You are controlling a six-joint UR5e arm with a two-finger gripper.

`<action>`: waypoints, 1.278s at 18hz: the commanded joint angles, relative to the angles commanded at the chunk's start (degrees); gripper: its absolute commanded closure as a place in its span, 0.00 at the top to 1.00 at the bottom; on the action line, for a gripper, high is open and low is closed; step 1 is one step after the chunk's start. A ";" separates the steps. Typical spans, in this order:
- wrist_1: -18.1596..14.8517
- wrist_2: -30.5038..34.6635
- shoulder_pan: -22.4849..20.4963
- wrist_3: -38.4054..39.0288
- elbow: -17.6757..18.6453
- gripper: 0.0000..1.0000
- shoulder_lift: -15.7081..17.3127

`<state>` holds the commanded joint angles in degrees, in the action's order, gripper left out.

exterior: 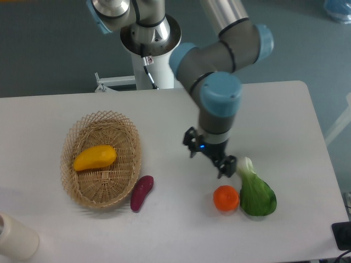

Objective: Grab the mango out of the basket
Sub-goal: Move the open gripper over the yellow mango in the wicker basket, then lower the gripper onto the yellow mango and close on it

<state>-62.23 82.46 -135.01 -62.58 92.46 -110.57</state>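
The claw (208,158) is held open and empty above the white tabletop (164,115), right of the basket (118,189). An orange fruit (226,198) and a green vegetable (256,194) are located just below the claw. The mango (95,157) is positioned inside the basket, well apart from the claw. A purple sweet potato (141,193) is placed against the basket's outer rim.

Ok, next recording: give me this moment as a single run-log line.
stage: pre-grasp | mango: in basket, untouched | claw: open, empty, right of basket near orange fruit | sweet potato: beside basket
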 joint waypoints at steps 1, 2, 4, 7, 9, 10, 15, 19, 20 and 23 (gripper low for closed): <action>0.00 -1.76 1.23 0.09 0.44 1.00 0.09; -0.09 -2.47 2.72 0.09 1.05 1.00 0.35; -0.44 -2.65 4.40 0.00 3.68 1.00 3.06; 0.26 -2.04 9.23 0.00 8.07 1.00 4.39; 0.26 -2.04 11.25 0.00 8.88 1.00 4.40; 0.26 -1.95 12.48 0.17 8.88 1.00 4.05; 0.26 -2.04 16.00 0.00 12.03 1.00 3.69; 0.44 -1.87 17.50 0.00 12.75 1.00 2.38; 0.53 -1.86 17.59 0.00 12.75 1.00 2.20; 1.05 -1.87 17.76 0.09 12.74 1.00 0.62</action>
<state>-61.18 80.59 -117.25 -62.49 105.20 -109.95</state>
